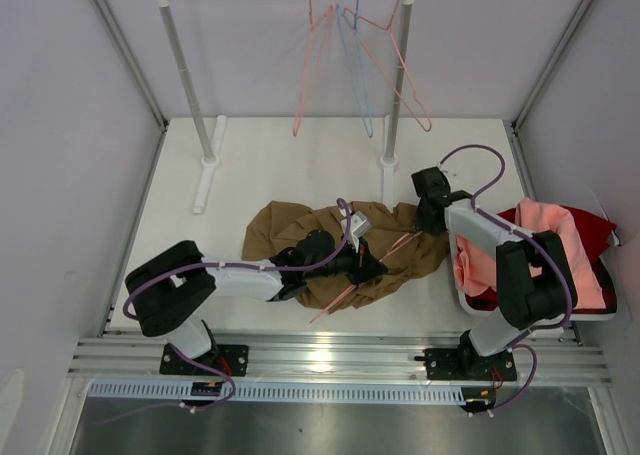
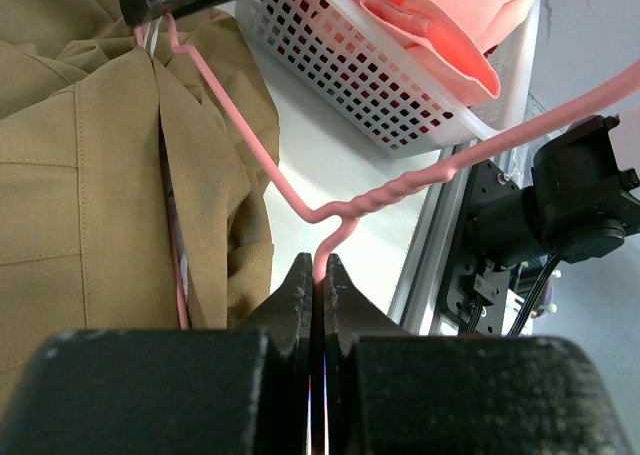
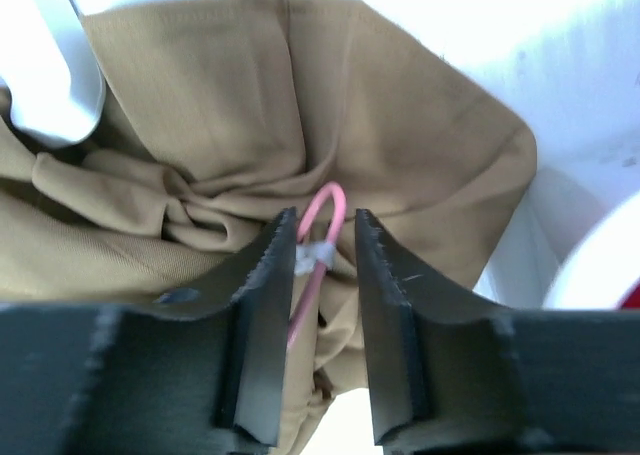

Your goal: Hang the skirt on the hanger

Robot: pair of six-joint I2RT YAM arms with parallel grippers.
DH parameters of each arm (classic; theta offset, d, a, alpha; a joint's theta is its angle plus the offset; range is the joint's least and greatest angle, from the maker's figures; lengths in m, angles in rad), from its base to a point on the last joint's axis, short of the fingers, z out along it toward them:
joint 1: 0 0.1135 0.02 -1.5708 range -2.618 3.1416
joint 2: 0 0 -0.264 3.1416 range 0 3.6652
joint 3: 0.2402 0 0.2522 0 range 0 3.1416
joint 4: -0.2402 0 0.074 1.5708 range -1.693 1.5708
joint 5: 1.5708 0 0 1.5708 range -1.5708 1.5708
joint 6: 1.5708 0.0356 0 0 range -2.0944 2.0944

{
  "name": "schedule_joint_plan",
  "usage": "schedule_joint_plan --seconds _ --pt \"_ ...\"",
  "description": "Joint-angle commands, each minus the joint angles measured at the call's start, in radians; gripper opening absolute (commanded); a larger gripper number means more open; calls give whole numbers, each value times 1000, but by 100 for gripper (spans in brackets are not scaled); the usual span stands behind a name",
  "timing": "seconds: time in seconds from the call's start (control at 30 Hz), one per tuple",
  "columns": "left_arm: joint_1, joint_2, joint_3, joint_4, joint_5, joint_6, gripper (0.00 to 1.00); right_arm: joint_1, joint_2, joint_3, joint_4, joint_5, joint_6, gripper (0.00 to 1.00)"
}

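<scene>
The large tan-brown pleated skirt (image 1: 290,235) lies crumpled mid-worktop (image 1: 260,165), and the thin salmon-pink wire hanger (image 2: 400,188) rests on it, slanting from 7 to 1 o'clock. The left gripper (image 2: 320,280) is pinched tight on the hanger's wire just beside its twisted neck. The right gripper (image 3: 322,245), at the skirt's 2 o'clock edge, stands narrowly parted, its jaws straddling a rounded bend of the wire.

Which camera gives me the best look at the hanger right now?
Left wrist: the hanger runs large across it, twisted neck clear, pinched in the left claw. Top view shows only thin pink lines on the skirt, partly under the left arm. Right wrist shows just one loop inside the right claw.
</scene>
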Motion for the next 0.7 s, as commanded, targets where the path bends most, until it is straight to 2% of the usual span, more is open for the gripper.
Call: schedule_joint_plan --seconds 0.0,0.1,0.23,0.57,0.67 --pt "8 15 -3 -33 -13 10 0 -5 31 63 43 18 -24 25" --pt "8 15 -2 -36 -13 11 0 -5 47 71 46 14 -24 11" --pt "8 19 -2 -38 -14 14 0 -8 26 61 46 6 -20 2" --pt "8 27 6 -38 -20 16 0 38 -37 14 30 -5 6 2" --pt "8 26 6 -42 -27 17 0 58 -51 0 26 -5 18 6"
